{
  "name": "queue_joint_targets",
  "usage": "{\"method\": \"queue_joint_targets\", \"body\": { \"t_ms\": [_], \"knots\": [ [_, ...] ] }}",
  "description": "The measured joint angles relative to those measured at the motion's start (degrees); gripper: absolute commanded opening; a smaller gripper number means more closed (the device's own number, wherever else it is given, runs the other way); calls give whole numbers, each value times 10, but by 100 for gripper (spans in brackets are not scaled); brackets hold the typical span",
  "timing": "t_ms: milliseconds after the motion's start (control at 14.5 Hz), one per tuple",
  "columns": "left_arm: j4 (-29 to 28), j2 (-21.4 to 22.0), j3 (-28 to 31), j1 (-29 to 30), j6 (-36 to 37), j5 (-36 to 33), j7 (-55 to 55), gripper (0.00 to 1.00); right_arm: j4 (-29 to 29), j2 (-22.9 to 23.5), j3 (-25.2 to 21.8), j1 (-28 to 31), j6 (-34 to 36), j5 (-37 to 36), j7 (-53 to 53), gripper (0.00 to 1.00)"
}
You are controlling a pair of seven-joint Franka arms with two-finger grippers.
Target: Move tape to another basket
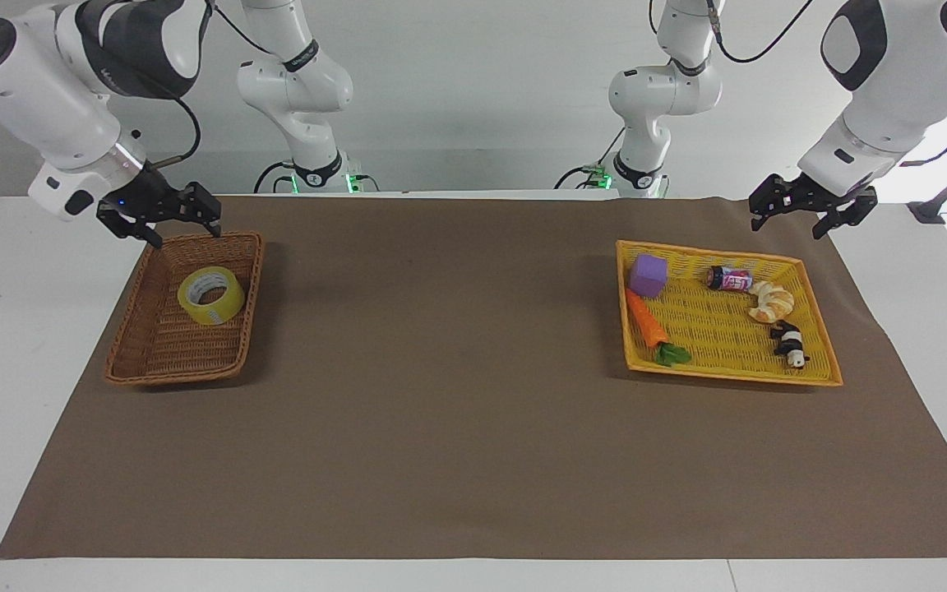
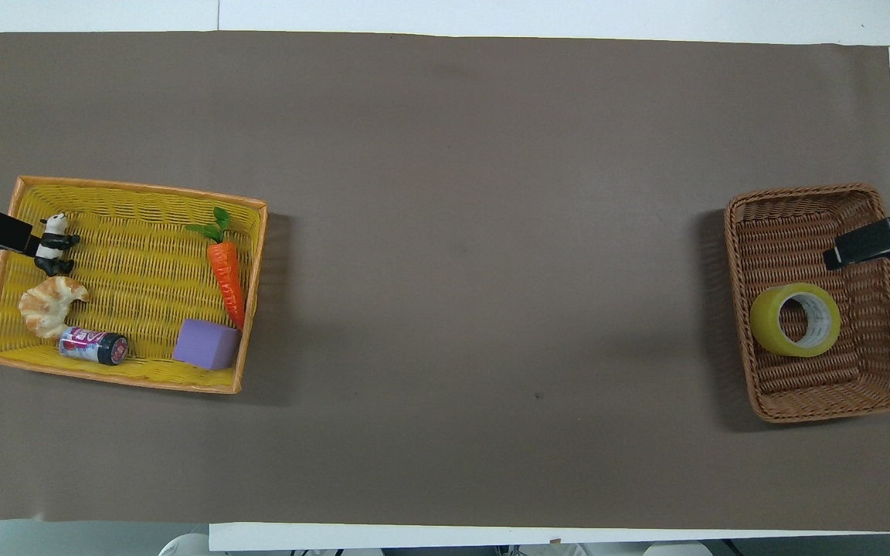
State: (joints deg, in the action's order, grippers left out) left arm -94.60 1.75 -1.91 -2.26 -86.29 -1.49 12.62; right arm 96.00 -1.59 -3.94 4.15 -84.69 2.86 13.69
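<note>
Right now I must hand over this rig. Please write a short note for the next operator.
Right gripper: open, empty, raised over the brown basket's edge nearest the robots.
Left gripper: open, empty, raised beside the yellow tray, waiting.
Tape: lying free in the brown basket.
Done: tape is in the brown basket.
Left: nothing seen, except perhaps parking the arms.
</note>
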Motion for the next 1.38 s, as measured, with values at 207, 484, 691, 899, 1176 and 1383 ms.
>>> {"method": "queue_joint_targets", "body": {
  "t_ms": [207,484,691,899,1176,1383],
  "knots": [
    [0,0,1,1,2,0,0,100,-53,1,-1,0,52,-27,-26,100],
    [0,0,3,3,2,0,0,100,-96,10,25,0,72,-66,-45,100],
    [0,0,3,3,3,0,0,100,-112,21,15,-5,78,-66,-46,100],
    [0,0,3,3,3,0,0,100,-112,22,-16,-37,81,-66,-46,100],
    [0,0,3,3,3,0,0,100,-101,20,-24,-50,83,-66,-54,100],
    [0,0,3,3,3,0,0,100,-96,17,-28,-53,83,-66,-54,100]
  ]
}}
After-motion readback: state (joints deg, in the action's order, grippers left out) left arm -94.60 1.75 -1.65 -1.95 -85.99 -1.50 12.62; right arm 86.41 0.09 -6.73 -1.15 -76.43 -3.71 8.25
